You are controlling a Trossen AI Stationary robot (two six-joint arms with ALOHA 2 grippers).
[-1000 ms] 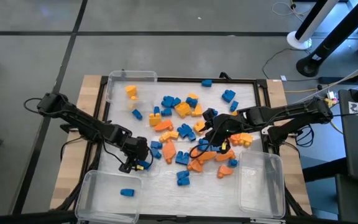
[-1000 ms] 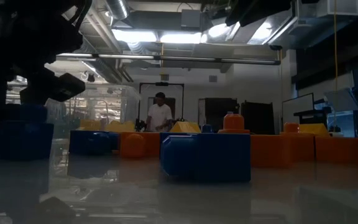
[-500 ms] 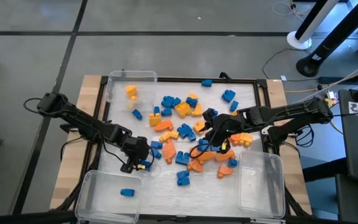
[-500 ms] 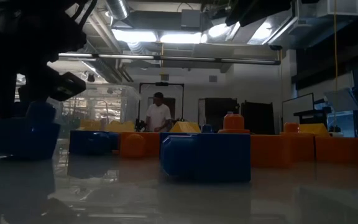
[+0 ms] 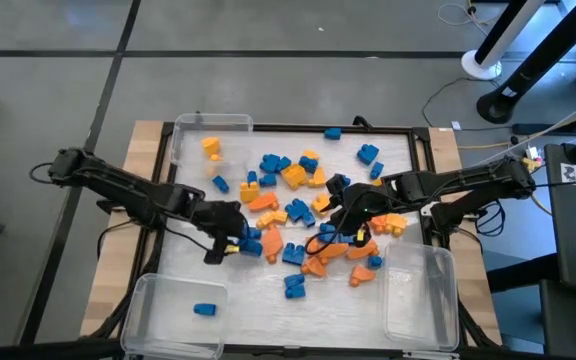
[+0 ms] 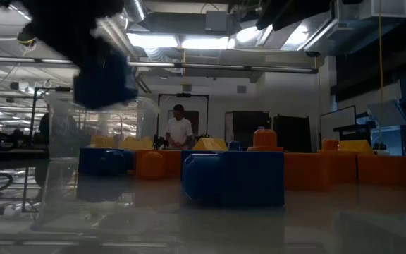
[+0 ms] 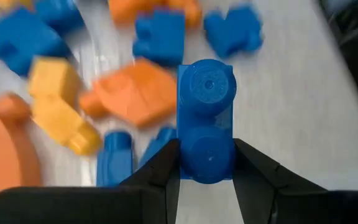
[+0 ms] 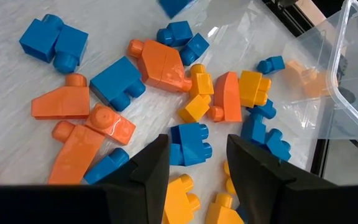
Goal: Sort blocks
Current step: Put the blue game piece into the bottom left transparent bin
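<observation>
We log the left end effector at the near-left edge of the scattered blocks on the tabletop, its two fingers pinched on a blue two-stud block; the left wrist view shows the pads against the block's two long sides, its long axis running straight out ahead of the fingers and one stud end past the tips. In the low view that held block hangs clear of the surface, so we judge it lifted rather than resting. The relation that matters next: the clear bin with a single blue block in it lies just toward the tabletop's near edge from this end effector and slightly to its left, a short carry, and the left arm is plainly the nearer one to it. We read the step as a blue block in transit to that bin, with most of the pile unsorted. The right end effector sits over the middle of the pile, jaws standing moderately apart around nothing; its wrist view shows blue, orange and yellow blocks directly ahead and a second clear bin beyond them. The high view alone gives the bins and both arms; only the left wrist view confirms the grip; only the low view shows the lift, plus a person far back in the room.
</observation>
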